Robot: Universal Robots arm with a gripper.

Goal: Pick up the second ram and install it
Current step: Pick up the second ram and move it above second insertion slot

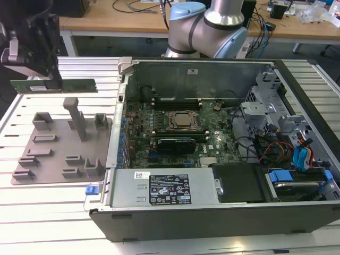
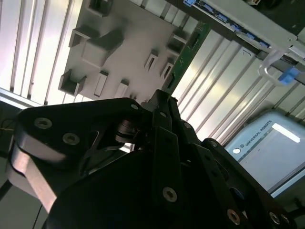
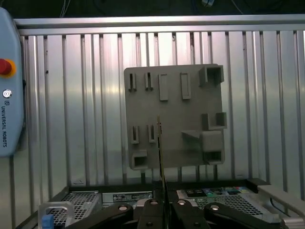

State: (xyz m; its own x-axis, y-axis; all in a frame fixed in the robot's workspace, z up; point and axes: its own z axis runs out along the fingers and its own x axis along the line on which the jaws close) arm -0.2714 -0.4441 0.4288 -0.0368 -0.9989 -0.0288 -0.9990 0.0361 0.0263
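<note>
dull green-grey and thin, the second ram (image 1: 74,85) hangs in the end effector (image 1: 53,79), which is clenched on the stick's upper long edge near its middle. that grip looks chosen so the stick balances level. the contact edge faces down, apparently so it can be pressed straight into a slot without being turned.

the stick is in the air and touches nothing but the fingers. the grey plastic tray (image 1: 53,159) with its upright pegs lies below the end effector on the slatted metal tabletop (image 1: 32,212). the open computer case (image 1: 212,212) stands off to one side, beyond one end of the stick. the long black slots (image 1: 178,99) on the motherboard (image 1: 218,138) sit inside that case, well apart from the ram.

the exterior view gives the stick's broad face and shows it lifted above the tray. the first wrist view looks down past the end effector (image 3: 161,205). there the ram (image 3: 159,143) is a hairline edge crossing the tray (image 3: 176,114), which suggests it is held plumb. the second wrist view shows the black linkage drawn together at the end effector (image 2: 162,98). the green edge (image 2: 186,52) runs out from it beside the tray (image 2: 128,52).
</note>
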